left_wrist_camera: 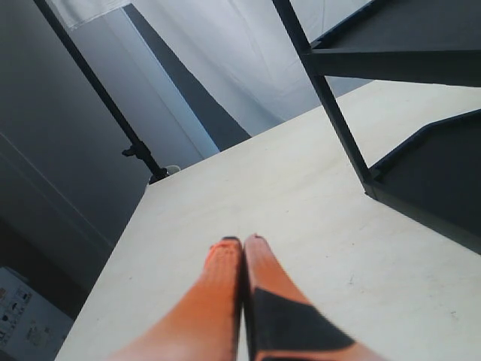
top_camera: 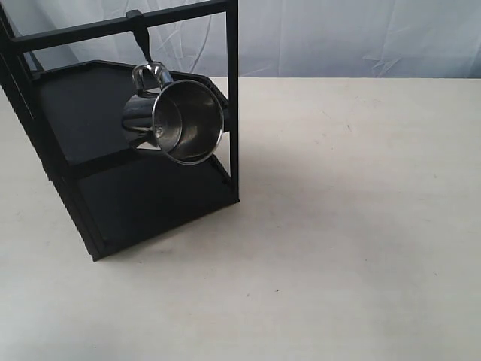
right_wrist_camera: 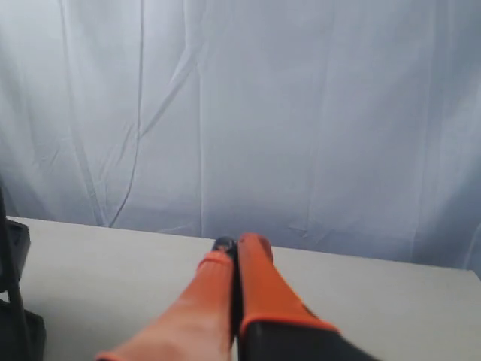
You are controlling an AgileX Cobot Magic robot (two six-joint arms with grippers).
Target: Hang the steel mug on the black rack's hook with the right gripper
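Observation:
The shiny steel mug (top_camera: 176,120) hangs by its loop handle from the slim black hook (top_camera: 143,41) on the top bar of the black rack (top_camera: 120,195), its open mouth tilted toward the camera. Neither gripper shows in the exterior view. In the right wrist view my right gripper (right_wrist_camera: 239,247) is shut with nothing between its orange fingers, above the pale table and facing the curtain; only a sliver of the rack (right_wrist_camera: 11,301) shows there. My left gripper (left_wrist_camera: 241,241) is likewise shut and empty, low over the table, with the rack's corner post (left_wrist_camera: 338,128) beyond it.
The pale table (top_camera: 353,226) stretches wide to the right of the rack. A white curtain (top_camera: 338,34) hangs behind it. In the left wrist view a dark stand (left_wrist_camera: 139,150) rises past the table's far edge.

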